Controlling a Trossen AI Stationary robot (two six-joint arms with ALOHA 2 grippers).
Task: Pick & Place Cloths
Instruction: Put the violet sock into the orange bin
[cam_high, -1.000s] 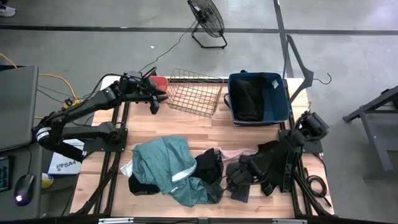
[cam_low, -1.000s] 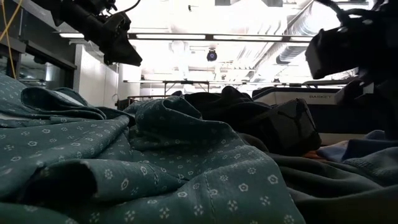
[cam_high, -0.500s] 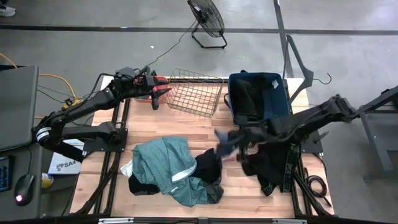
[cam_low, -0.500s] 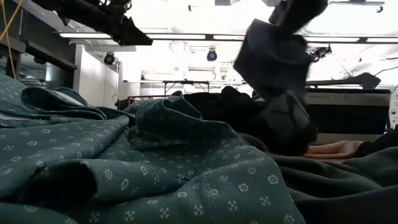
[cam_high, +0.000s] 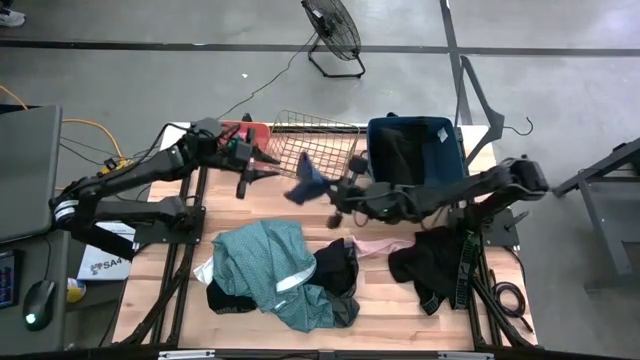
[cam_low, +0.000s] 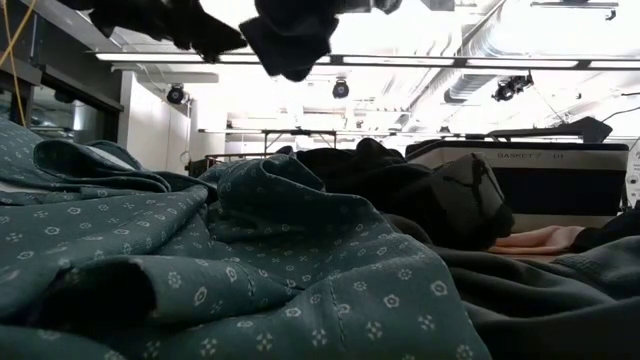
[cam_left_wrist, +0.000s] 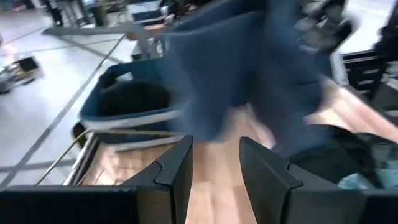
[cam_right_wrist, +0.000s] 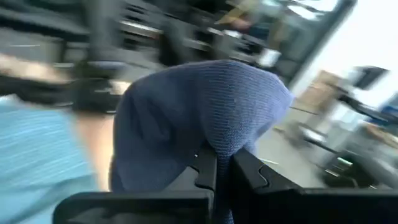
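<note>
Your right gripper (cam_high: 322, 186), fingers pinching a blue cloth (cam_high: 303, 176), holds it aloft at upper centre, over the wire basket's (cam_high: 318, 146) near edge. Left gripper (cam_high: 250, 162), fingers partly spread, waits just left of it.

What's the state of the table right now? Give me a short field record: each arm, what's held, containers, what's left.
right gripper: above the table's middle, beside the wire basket, fingers shut on a blue cloth
left gripper: waiting at the basket's left edge, fingers apart, holding nothing
blue bin: back right, dark cloth inside
left on table: teal patterned cloth, black cloths, pink cloth
</note>
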